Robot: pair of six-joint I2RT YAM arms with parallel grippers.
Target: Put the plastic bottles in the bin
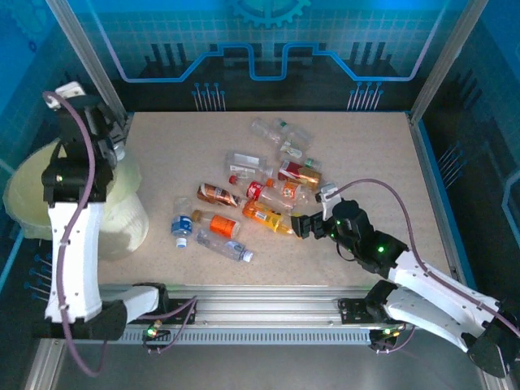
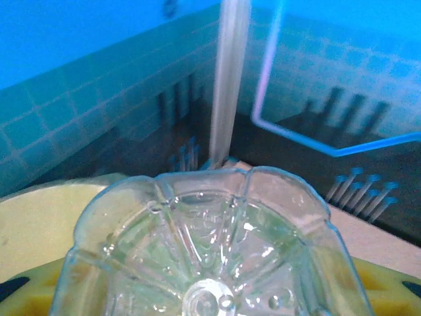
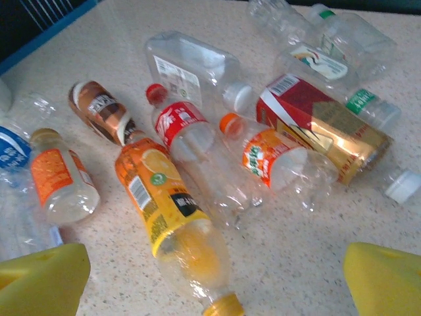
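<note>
My right pincer [image 3: 217, 284] stands spread wide, with its two yellow fingers [image 3: 41, 282] low over the table [image 3: 299, 260] and touching nothing. Between them, just in front, lies the orange juice bottle [image 3: 170, 214] on its side, its orange cap pointing toward the pincer and some juice visible inside. Touching it on the far side is the red-label bottle [image 3: 181, 125] with a red cap, and beside that one a clear bottle with an orange cap [image 3: 273, 158]. More to the right lies the red and gold bottle [image 3: 316, 128], and behind it some clear bottles [image 3: 348, 33], one of them with a green label. To the left I see the brown-label bottle [image 3: 102, 112], a small bottle with an orange label [image 3: 59, 184], and at the edge a blue-label bottle [image 3: 10, 148]. All these are lying together in the middle of the table, well apart from the bin [image 1: 126, 215]. My left pincer [image 1: 112, 145] is raised over the bin at the left side of the table and is pinching a clear bottle [image 2: 210, 263]. In the left wrist view the ribbed base of this bottle is turned to the camera. The pale yellow rim of the bin shows beneath it.
</note>
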